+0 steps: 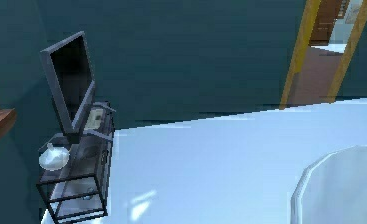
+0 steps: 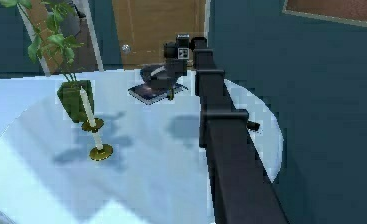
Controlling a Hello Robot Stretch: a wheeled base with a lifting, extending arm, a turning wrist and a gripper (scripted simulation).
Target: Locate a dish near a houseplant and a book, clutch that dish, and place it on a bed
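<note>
Small dark grey dish, shallow and rounded, upright, directly over the book; can't tell if they touch. The book is a flat dark slab with a pale edge, lying flat on the far part of the round pale-blue table. The houseplant has green leafy stems in a dark green pot and stands upright, left of the book and apart from it.

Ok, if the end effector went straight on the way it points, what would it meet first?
Probably the dark dish lying at the tip of the end effector, atop a flat book; depth is unclear.
</note>
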